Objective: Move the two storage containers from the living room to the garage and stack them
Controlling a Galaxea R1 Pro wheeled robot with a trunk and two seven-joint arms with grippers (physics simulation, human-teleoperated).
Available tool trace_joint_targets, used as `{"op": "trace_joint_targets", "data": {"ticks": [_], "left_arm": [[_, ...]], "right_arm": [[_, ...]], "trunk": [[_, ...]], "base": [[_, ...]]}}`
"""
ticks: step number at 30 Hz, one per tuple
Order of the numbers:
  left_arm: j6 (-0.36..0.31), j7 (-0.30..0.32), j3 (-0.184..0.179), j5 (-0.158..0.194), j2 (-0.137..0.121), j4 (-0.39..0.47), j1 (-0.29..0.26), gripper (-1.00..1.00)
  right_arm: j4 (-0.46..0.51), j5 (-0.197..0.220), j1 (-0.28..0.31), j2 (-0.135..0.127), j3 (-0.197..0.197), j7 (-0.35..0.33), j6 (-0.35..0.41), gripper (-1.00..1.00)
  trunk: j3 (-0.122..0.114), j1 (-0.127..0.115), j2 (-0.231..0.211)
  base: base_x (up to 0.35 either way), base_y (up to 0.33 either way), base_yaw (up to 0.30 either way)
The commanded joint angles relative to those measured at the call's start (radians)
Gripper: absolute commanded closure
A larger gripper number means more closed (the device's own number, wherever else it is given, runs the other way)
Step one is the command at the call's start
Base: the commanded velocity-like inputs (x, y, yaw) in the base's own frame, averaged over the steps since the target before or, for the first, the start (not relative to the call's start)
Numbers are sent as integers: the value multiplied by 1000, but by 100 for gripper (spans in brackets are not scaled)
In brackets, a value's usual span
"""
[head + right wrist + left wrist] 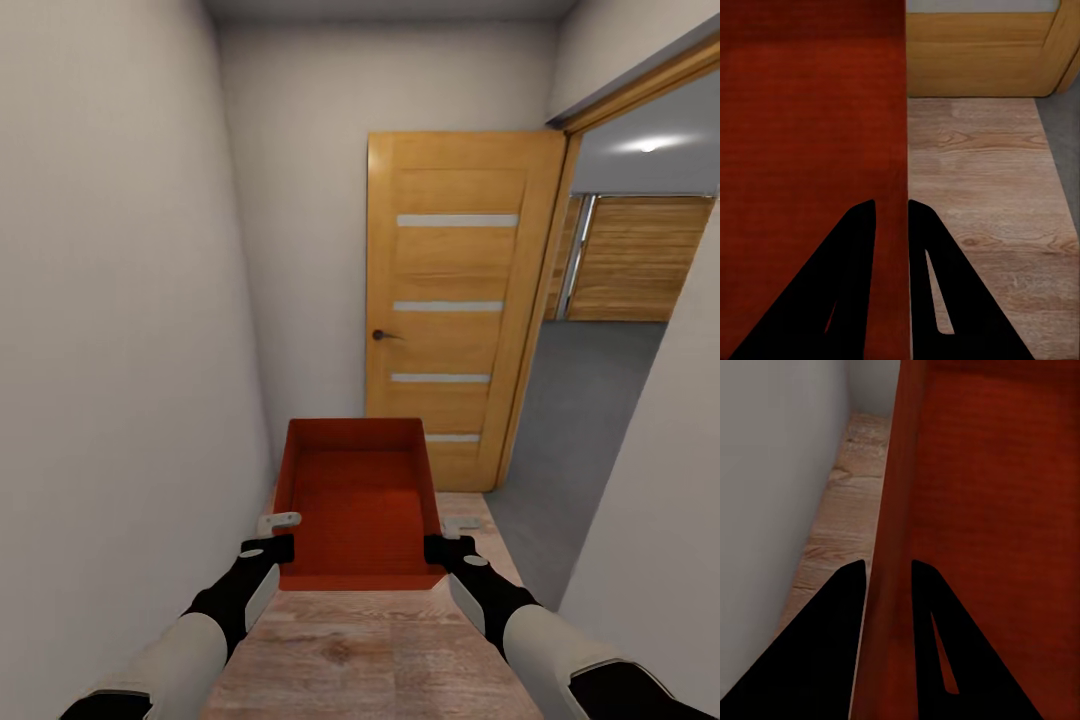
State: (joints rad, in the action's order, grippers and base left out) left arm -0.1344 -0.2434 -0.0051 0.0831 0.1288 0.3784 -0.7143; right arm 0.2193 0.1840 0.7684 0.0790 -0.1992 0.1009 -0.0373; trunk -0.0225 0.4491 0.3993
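While in transit, one storage container [360, 500] carried; left end effector [268, 535] and right end effector [450, 538] each pinching a side wall; next: turn right through the garage [600, 380] doorway.

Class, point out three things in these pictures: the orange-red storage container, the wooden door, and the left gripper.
storage container [360, 500], head view, its inner bottom.
wooden door [450, 260], head view, upper panel between glass strips.
left gripper [887, 577], left wrist view, midway between fingertips, astride the container wall.

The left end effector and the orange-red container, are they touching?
Touching. In the left wrist view, the left end effector has one finger on each side of the container wall.
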Motion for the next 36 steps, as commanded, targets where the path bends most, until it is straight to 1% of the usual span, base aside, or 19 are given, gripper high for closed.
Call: {"op": "trace_joint_targets", "data": {"ticks": [1, 36], "left_arm": [[-7, -31, 23, -19, -35, 6, -1, 100], [-7, -38, 23, -20, -35, 8, -1, 100]], "right_arm": [[-3, 11, 0, -7, 18, 8, -4, 100], [-3, 11, 0, -7, 18, 8, -4, 100]], "trunk": [[0, 1, 1], [0, 1, 1]], "base": [[322, 0, 0], [322, 0, 0]]}}
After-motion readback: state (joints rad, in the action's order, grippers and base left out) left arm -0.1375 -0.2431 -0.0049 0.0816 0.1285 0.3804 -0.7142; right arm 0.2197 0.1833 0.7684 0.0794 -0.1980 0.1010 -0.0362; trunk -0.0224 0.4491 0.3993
